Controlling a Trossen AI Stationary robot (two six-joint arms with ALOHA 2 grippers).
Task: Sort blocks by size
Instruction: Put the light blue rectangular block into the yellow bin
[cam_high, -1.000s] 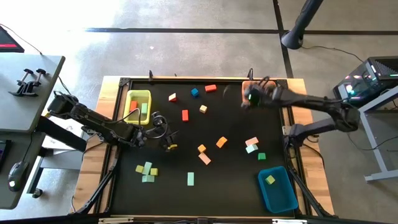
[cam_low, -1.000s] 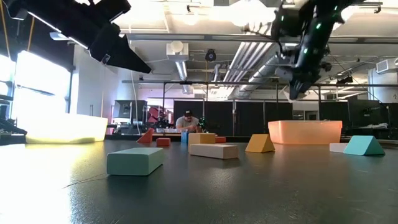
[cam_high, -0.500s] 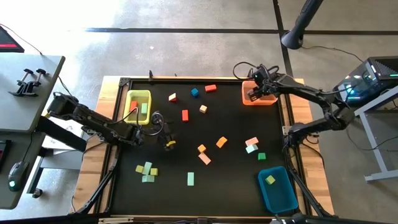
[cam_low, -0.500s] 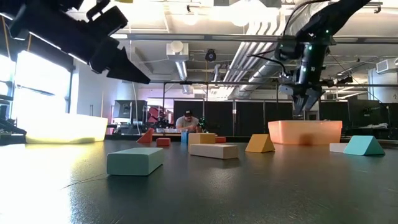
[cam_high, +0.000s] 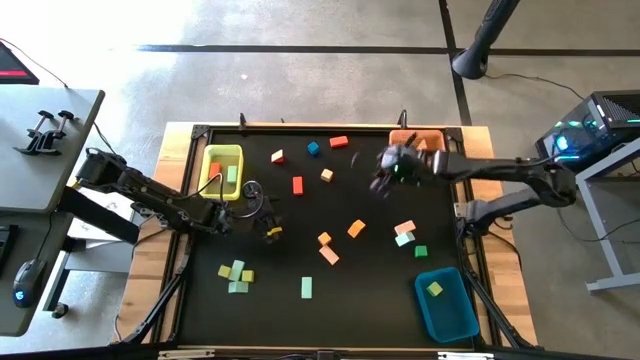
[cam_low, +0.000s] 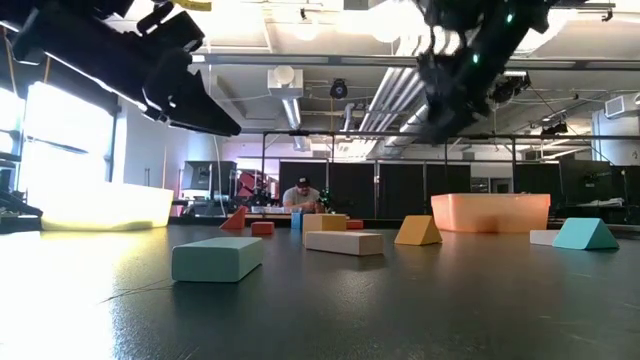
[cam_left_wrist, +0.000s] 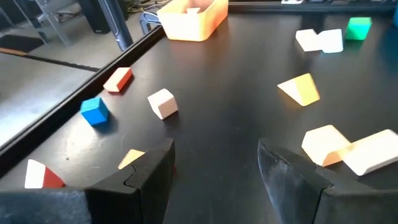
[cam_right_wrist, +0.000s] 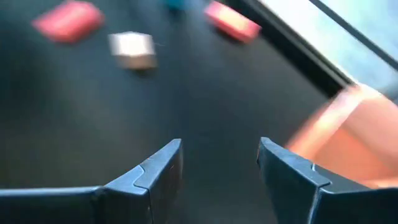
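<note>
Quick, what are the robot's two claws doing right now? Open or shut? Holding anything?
Left gripper: open, holding nothing, above the black table.
Right gripper: open, holding nothing, beside the orange plastic bin.

Left tool (cam_high: 268, 222) low, fingers apart, right tool (cam_high: 383, 172) raised, fingers apart, empty

Blocks (cam_high: 328, 254) lie scattered between three corner bins (cam_high: 222, 169).

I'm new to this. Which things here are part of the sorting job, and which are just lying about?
Part of the job:
- blocks
- yellow bin
- orange bin
- blue bin
- left gripper
- right gripper

Lying about:
- side table
- clamps
</note>
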